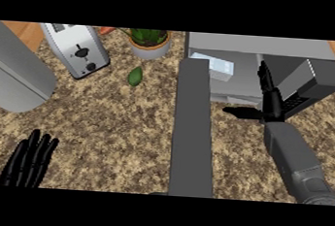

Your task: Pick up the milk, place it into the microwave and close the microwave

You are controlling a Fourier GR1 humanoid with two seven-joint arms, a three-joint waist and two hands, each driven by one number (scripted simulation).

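white milk carton (pixel 218 68) sits inside the grey microwave (pixel 289 49), upper right; right hand (pixel 268 99), fingers straight, beside it; open door (pixel 193 131) left.

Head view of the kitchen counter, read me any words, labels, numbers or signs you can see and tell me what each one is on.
No readable text anywhere.
Grey microwave's dark control panel: pale marks only, too blurred to read.
White and pale blue milk carton inside the microwave: no legible print.
Silver metal toaster: dark knob and slots, no lettering.
White plant pot: plain.
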